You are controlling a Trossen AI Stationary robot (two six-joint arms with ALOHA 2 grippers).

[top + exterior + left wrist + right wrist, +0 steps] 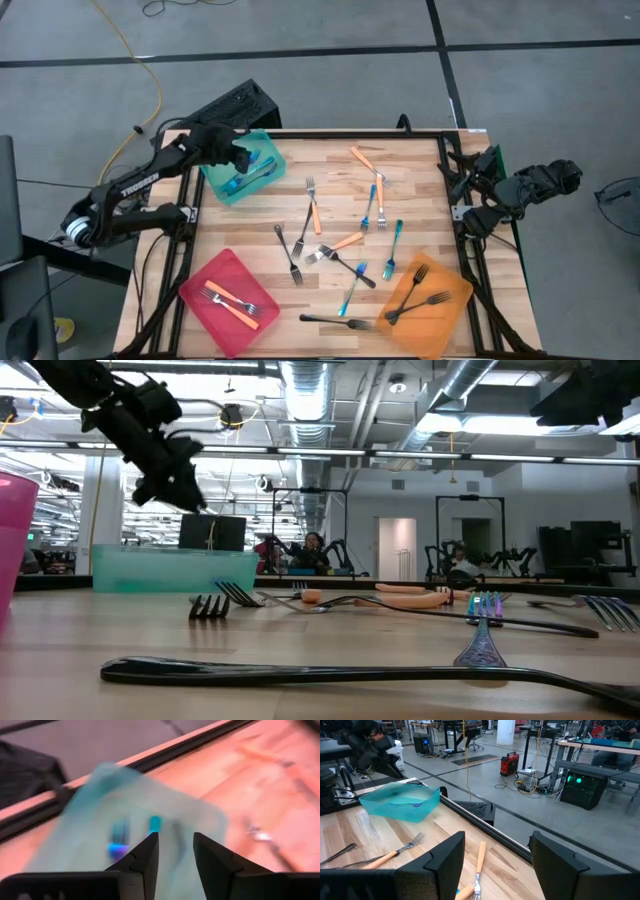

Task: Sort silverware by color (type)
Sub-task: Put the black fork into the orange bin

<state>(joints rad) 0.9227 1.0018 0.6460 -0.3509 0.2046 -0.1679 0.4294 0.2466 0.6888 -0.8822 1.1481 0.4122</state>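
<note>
Silverware, slim small forks, three kinds, lying partly sorted across the wooden table (330,150).

Blue-handled forks (250,172): resting inside the teal tray (218,184) at the far left corner, long axes running roughly along the tray's diagonal. Further loose blue fork (370,205) lying near table centre, nearly front to back; another blue fork (392,248) just right of it, similarly aligned; third blue fork (351,290) angling toward the front edge.

Orange-handled forks, metal tines: pair (232,300) lying in the red tray (200,285) at the front left, crossing diagonally. Loose orange fork (313,205) lying near centre, tines pointing away from the front; another orange fork (362,158) slanting near the far edge; one more orange fork (338,245) lying across the middle.

All-black forks: two (420,295) sitting in the orange tray (455,300) at the front right, tines toward the far side and right. Loose black fork (290,255) lying left of centre; long black fork (335,320) stretching along the front edge, side to side.

Left gripper (175,851): hovering over the teal tray, jaws standing narrowly apart, holding nothing.

Right gripper (495,855): waiting above the table's right side, jaws spread wide, carrying nothing.
</note>
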